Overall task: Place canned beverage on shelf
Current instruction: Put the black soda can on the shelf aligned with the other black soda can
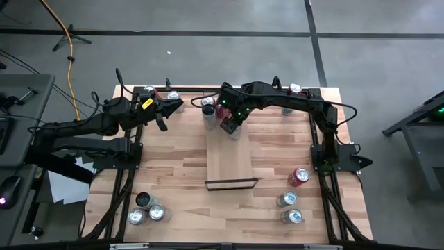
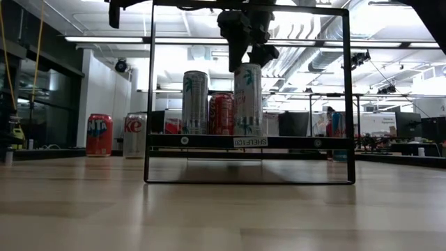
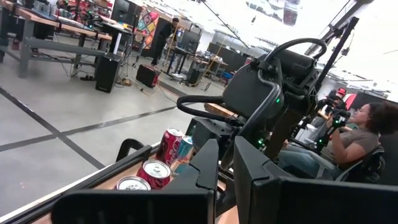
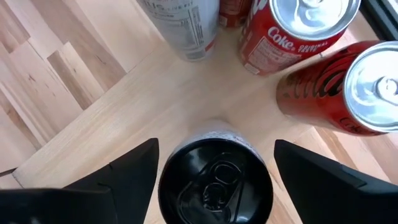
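Observation:
The shelf [image 1: 231, 161] is a pale board in the middle of the table, with a black rail at its near end. A tall white can [image 2: 247, 101] with a dark top [image 4: 216, 180] stands upright on the shelf's far end. My right gripper [image 1: 232, 126] points steeply down over it and is open. Its fingers [image 4: 134, 171] flank the can's top with a thin gap on each side. A silver can [image 2: 195, 101] and a red can [image 2: 221, 113] stand beside it on the shelf. My left gripper [image 3: 225, 149] waits shut, held level, at the table's far left.
Two red Coke cans [image 4: 292, 31] [image 4: 348, 87] crowd the shelf's far end beside the white can. Loose cans stand at the near left [image 1: 142, 201], near right [image 1: 290, 200] and far corners [image 1: 173, 95]. People sit in the room beyond.

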You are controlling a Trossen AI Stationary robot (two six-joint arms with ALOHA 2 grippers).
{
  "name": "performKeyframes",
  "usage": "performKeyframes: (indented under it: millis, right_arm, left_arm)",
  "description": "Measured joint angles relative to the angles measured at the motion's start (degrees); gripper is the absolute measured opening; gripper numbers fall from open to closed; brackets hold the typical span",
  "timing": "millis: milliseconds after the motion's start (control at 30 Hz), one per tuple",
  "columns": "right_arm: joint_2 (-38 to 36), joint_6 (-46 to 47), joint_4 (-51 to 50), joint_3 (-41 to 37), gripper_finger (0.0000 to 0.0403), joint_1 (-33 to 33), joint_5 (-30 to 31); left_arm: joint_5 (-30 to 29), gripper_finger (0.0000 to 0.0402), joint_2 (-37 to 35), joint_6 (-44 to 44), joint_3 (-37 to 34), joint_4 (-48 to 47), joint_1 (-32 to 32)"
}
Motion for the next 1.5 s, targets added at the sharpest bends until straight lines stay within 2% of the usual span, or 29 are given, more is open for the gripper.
performKeyframes:
  millis: [367,500,700,800,900,1067,1133,1333,1500]
  right_arm:
    - [0.0,-7.6,-0.1,0.8,0.0376,-0.6,-1.4]
    - [0.0,-11.9,-0.1,4.1,0.0378,-1.8,-1.6]
    - [0.0,-23.6,-0.2,8.8,0.0378,-3.3,-1.6]
    - [0.0,-25.2,0.2,10.0,0.0378,-3.5,-1.6]
    - [0.0,-29.1,-0.1,10.2,0.0378,-3.5,-3.1]
    - [0.0,-48.5,-4.8,9.8,0.0378,-3.0,-6.2]
    - [0.0,-53.2,-7.1,9.7,0.0378,-2.6,-6.4]
    - [0.9,-61.8,-9.2,9.7,0.0378,-1.6,-6.8]
    - [2.1,-64.8,-9.6,9.7,0.0378,-1.3,-7.0]
  left_arm:
    - [0.0,0.0003,0.0,0.0,0.0,0.0,0.0]
    - [0.0,0.0003,0.0,0.0,0.0,0.0,0.0]
    - [0.0,0.0003,0.0,0.0,0.0,0.0,0.0]
    - [0.0,0.0003,0.0,0.0,0.0,0.0,0.0]
    - [0.0,0.0003,0.0,0.0,0.0,0.0,0.0]
    - [0.0,0.0003,0.0,0.0,0.0,-0.1,0.0]
    - [0.0,0.0003,0.0,0.0,0.0,-0.2,0.0]
    - [0.0,0.0003,0.0,0.0,0.0,-0.6,0.0]
    - [0.0,0.0003,0.0,0.0,0.0,-0.7,0.0]
